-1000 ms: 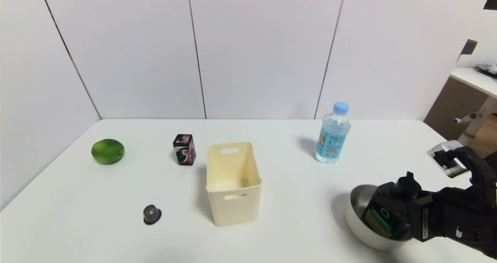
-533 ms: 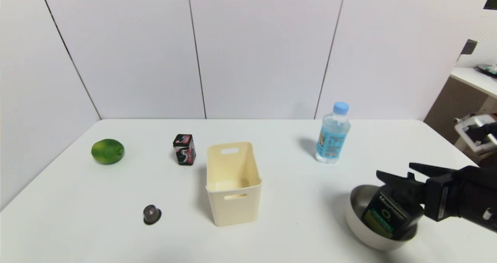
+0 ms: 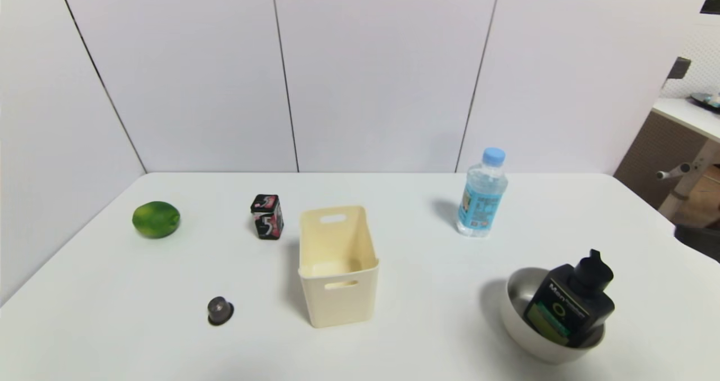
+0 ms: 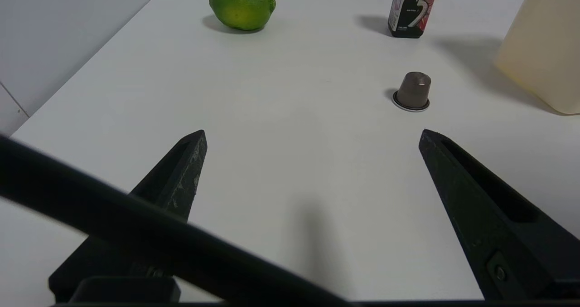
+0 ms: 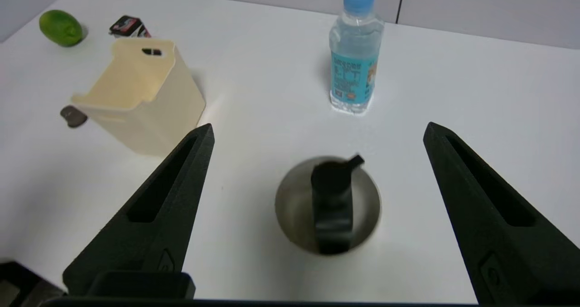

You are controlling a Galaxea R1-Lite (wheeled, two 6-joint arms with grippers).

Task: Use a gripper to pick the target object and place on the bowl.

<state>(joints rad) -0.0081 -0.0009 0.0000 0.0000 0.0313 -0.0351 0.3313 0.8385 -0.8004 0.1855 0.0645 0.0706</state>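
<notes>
white wall panels backed a white bench (image 3: 394, 212). a second earlier the right gripper (image 5: 317, 130) held the bottle (image 3: 568, 308) at the bowl (image 3: 514, 313); half a second ago it had let go; now it had all but left the head view. the bottle leaned inside the bowl, pump cap uppermost. judged: placement complete. the right wrist view showed what the head view did not: the right gripper released, fingers (image 5: 181, 175) spread, well above the bowl. the left wrist view alone showed the left gripper (image 4: 312, 134), parked with jaws apart over bare bench near a capsule (image 4: 411, 91).
</notes>
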